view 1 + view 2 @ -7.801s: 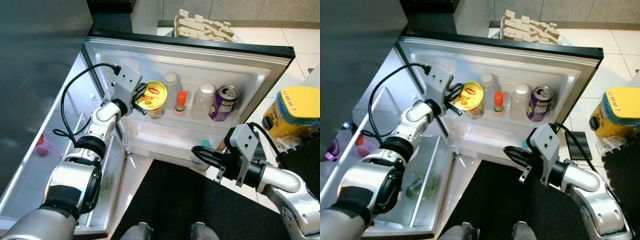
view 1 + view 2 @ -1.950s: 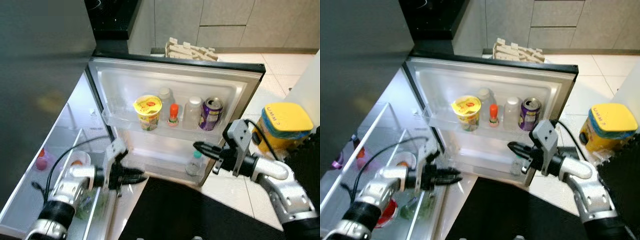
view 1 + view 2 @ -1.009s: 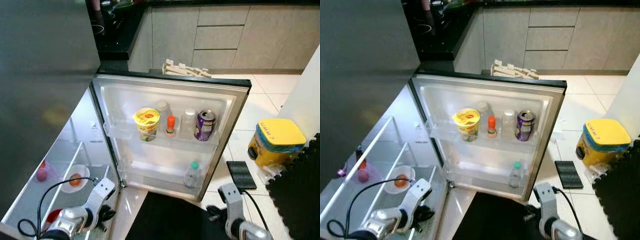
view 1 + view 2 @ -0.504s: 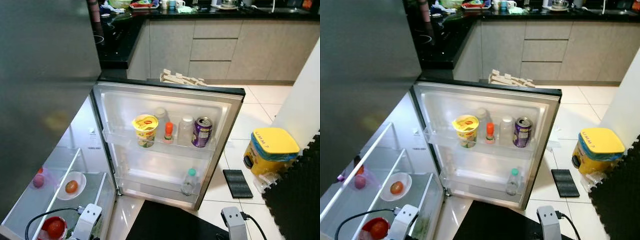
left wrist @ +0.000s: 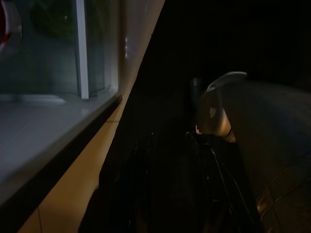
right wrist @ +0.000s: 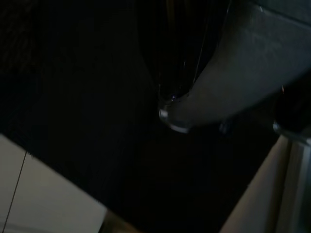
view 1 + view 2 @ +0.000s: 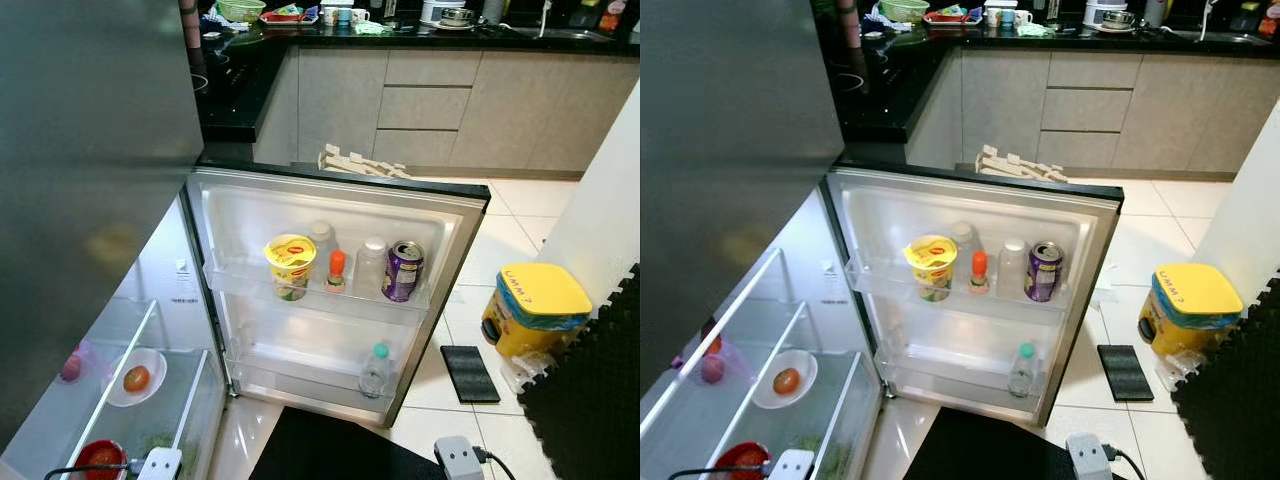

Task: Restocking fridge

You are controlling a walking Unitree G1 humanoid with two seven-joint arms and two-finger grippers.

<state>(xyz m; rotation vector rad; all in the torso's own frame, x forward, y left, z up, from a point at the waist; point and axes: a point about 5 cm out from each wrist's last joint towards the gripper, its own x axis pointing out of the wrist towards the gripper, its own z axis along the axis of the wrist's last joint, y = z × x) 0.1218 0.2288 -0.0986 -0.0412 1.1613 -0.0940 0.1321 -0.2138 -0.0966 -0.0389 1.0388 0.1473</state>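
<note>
The fridge door (image 7: 455, 200) stands open. Its upper shelf holds a yellow noodle cup (image 7: 290, 262), a small orange-capped bottle (image 7: 336, 270), two clear bottles (image 7: 370, 265) and a purple can (image 7: 402, 270). A small green-capped water bottle (image 7: 374, 370) stands on the lower shelf. Both arms hang low; their wrist housings (image 7: 458, 460) show at the bottom edge. My left gripper (image 5: 172, 194) is a dark shape over the black mat beside the fridge's base. My right gripper (image 6: 184, 58) is lost in shadow above the same mat.
Inside the fridge at the left are a plate with an orange item (image 7: 135, 378), a red bowl (image 7: 100, 458) and a pink item (image 7: 70, 368). A yellow bin (image 7: 530, 310), a black pad (image 7: 468, 372) and foam mats (image 7: 590, 400) lie right of the door.
The camera has tilted up and pulled back. My left gripper has left the noodle cup on the door shelf, and both arms have dropped to the bottom edge.
</note>
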